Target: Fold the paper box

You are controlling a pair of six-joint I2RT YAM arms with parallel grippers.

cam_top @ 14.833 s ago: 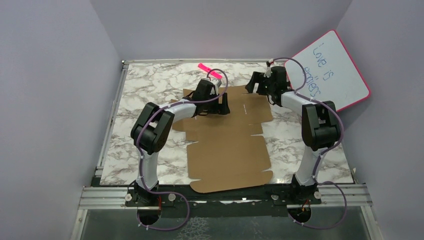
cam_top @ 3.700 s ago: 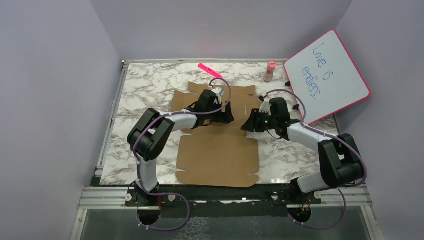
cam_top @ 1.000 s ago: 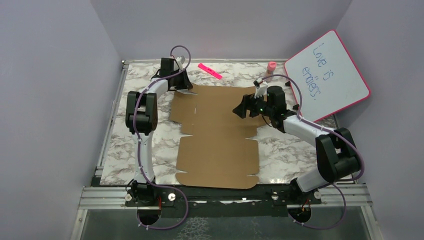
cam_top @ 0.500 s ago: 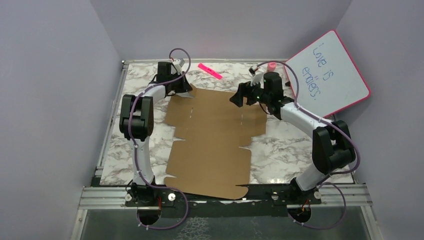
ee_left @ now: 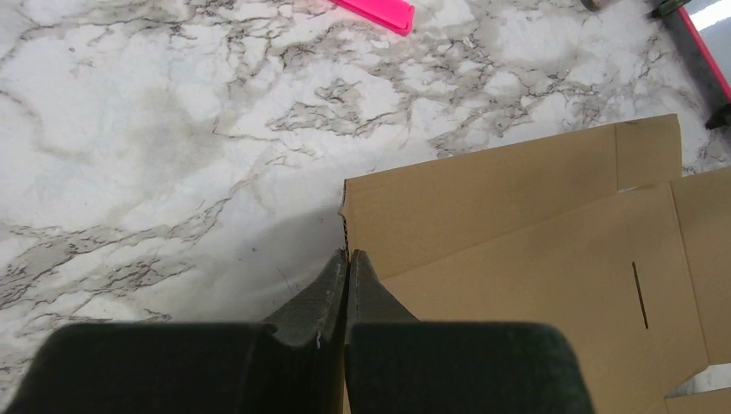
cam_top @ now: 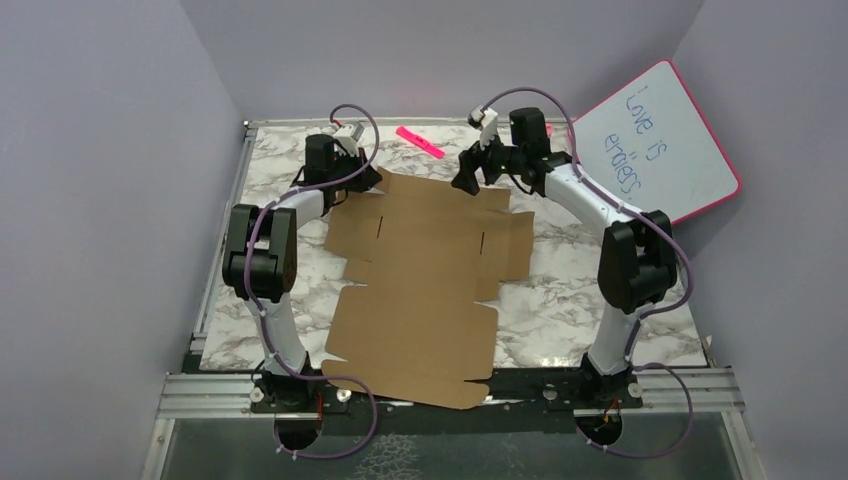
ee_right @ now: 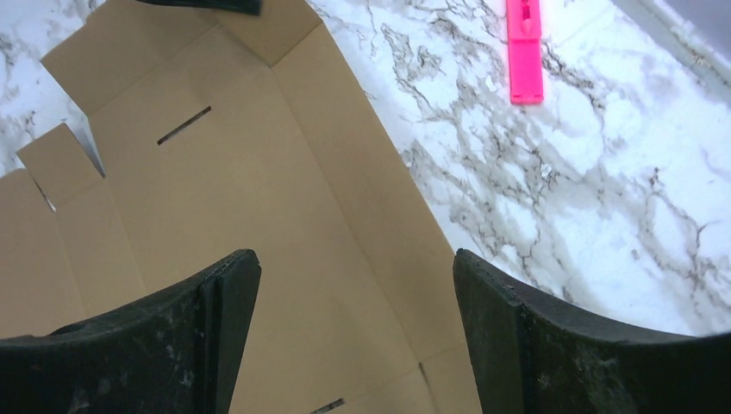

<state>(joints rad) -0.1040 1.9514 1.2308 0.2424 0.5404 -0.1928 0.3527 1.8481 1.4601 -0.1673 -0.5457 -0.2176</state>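
Note:
The paper box (cam_top: 425, 270) is a brown cardboard sheet lying unfolded on the marble table (cam_top: 280, 190), with its slots and side flaps showing. My left gripper (cam_top: 372, 180) is shut on its far left corner. In the left wrist view the fingertips (ee_left: 346, 253) pinch the corrugated edge of the sheet (ee_left: 517, 224). My right gripper (cam_top: 466, 180) hovers open over the sheet's far edge. In the right wrist view the wide-spread right gripper (ee_right: 353, 259) has bare cardboard (ee_right: 259, 172) beneath it and nothing between its fingers.
A flat pink plastic strip lies on the table just behind the sheet, seen in both wrist views (ee_left: 371, 10) (ee_right: 524, 52). A pink-framed whiteboard (cam_top: 655, 140) leans at the back right. The sheet's near edge (cam_top: 440, 395) overhangs the table front by the arm bases.
The left gripper closed on the sheet's far left corner. The sheet slid toward the near edge and turned slightly. The right gripper moved up and left over the far edge, staying open.

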